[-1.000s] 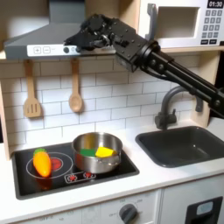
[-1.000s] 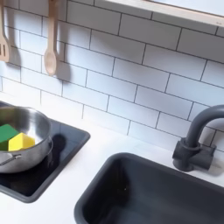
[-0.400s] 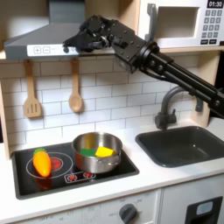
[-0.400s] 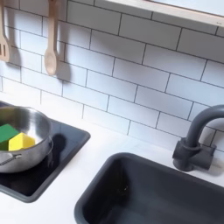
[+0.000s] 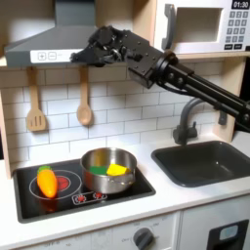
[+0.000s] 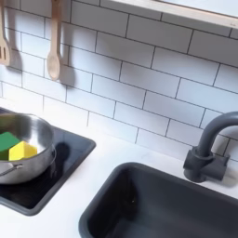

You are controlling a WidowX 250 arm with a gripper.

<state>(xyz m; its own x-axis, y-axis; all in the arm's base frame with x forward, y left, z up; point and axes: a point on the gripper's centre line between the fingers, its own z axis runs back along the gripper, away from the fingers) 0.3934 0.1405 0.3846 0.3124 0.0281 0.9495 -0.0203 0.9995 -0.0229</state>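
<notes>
I see my gripper (image 5: 86,51) high by the range hood (image 5: 44,44) in the first exterior view; I cannot tell how its jaws stand. The steel pot (image 5: 107,170) sits straight below on the stovetop (image 5: 68,193), holding green and yellow pieces. The microwave clock (image 5: 240,5) reads 01:30.
</notes>
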